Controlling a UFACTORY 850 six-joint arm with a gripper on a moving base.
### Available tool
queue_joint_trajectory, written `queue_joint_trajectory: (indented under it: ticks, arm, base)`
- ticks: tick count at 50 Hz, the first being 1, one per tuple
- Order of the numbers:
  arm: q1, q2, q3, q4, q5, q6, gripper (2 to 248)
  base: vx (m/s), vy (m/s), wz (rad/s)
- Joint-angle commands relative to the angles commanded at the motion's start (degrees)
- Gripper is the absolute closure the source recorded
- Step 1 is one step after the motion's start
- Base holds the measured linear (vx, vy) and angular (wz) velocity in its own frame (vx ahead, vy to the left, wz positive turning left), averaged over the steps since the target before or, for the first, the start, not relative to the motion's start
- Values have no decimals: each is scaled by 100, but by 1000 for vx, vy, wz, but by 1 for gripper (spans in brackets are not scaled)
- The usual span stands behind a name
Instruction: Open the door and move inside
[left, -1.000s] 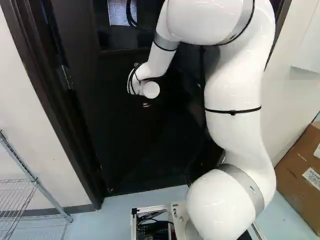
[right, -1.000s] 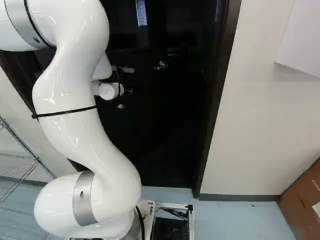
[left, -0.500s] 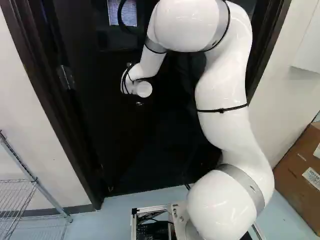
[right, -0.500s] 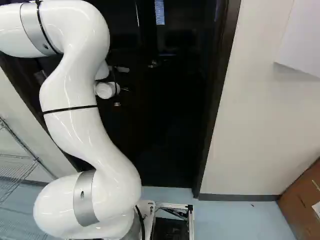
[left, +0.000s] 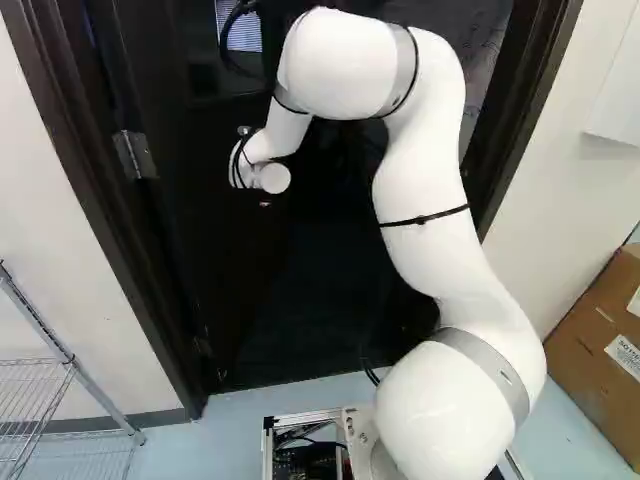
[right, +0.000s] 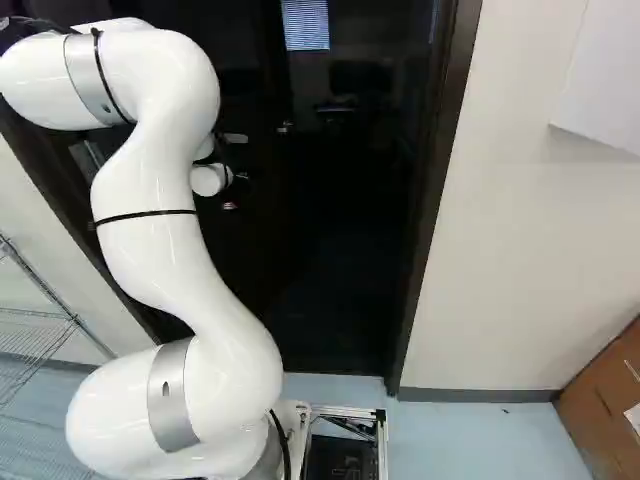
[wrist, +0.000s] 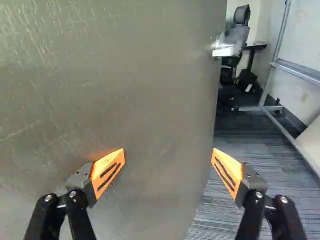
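From where I'm standing, the gripper (wrist: 168, 161) has its two fingers spread well apart, with nothing clamped between them. One orange pad (wrist: 108, 170) is over the door's face, so close that it throws an orange glow on it, though I can't tell whether it touches. The other finger sits past the door's free edge, above the striped carpet (wrist: 227, 215) of the room beyond. The door (wrist: 150, 90) itself is ajar, swung away from the arm (left: 420, 180) on its hinge (left: 136, 155), and a pale handle (wrist: 223, 51) shows at its free edge. Past that edge I can see an office chair (wrist: 236, 42) and, beside it, a whiteboard (wrist: 306, 25) on a metal frame. On the near side, the wire rack (left: 70, 362) stands off beyond the door's hinge side, and the cardboard box (left: 598, 325) lies well out on the other. Compared with a second ago, the door has swung farther open, and more of the window blind (right: 305, 24) shows past it. The arm has moved with it, toward the hinge side, while the base has stayed put.
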Motion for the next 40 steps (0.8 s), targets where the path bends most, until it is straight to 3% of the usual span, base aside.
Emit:
queue_joint_trajectory:
  ticks: [40]
  arm:
    - [297,-1096,-1500,-726,-284,0,3]
  base:
    - [0,0,0]
